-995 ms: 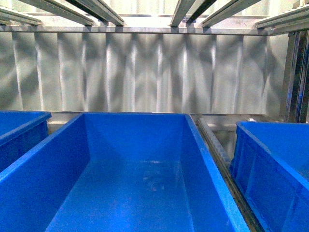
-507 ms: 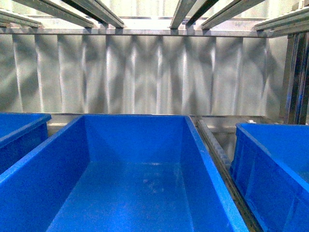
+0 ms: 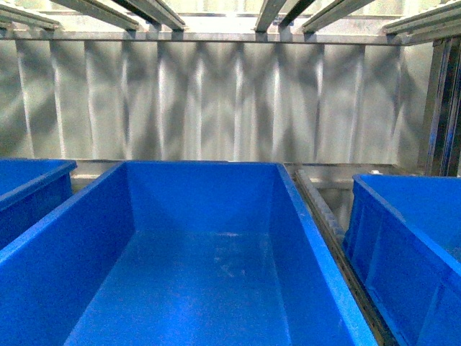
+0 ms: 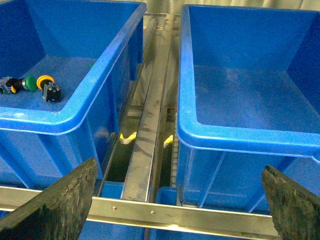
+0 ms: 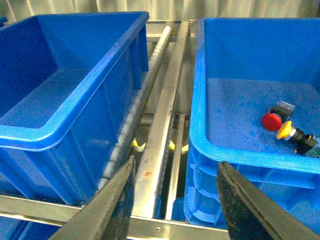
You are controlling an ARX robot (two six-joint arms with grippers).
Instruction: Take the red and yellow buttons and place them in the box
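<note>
Three blue bins on view from the front: centre box [image 3: 317,245] with a bare floor showing only faint scuffs, left bin [image 3: 36,184] and right bin [image 3: 403,238] each cut off by the frame edge. Corrugated metal wall [image 3: 216,101] behind, roller rail [image 3: 324,216] between centre box and right bin. No arm visible in the front view. Left wrist view: left gripper [image 4: 180,205] with fingers [image 4: 55,210] spread wide apart, holding nothing, poised above a metal crossbar [image 4: 150,212] and the gap between two bins. Inside the left bin [image 4: 75,117] of that pair, on the floor near its front wall: yellow button [image 4: 45,80], green button [image 4: 31,83] touching it, a small black block [image 4: 52,93] just beside, and another dark part at the frame edge, too small to identify. Right wrist view: right gripper [image 5: 172,200] with fingers [image 5: 107,210] parted, holding nothing, above the rail between two bins. Inside the right bin [image 5: 200,125] there: red button [image 5: 271,121] and a second yellow button [image 5: 286,130] lying close together on the floor, the yellow one on a black body [image 5: 302,141] lying on its side. No button inside the centre box.
</note>
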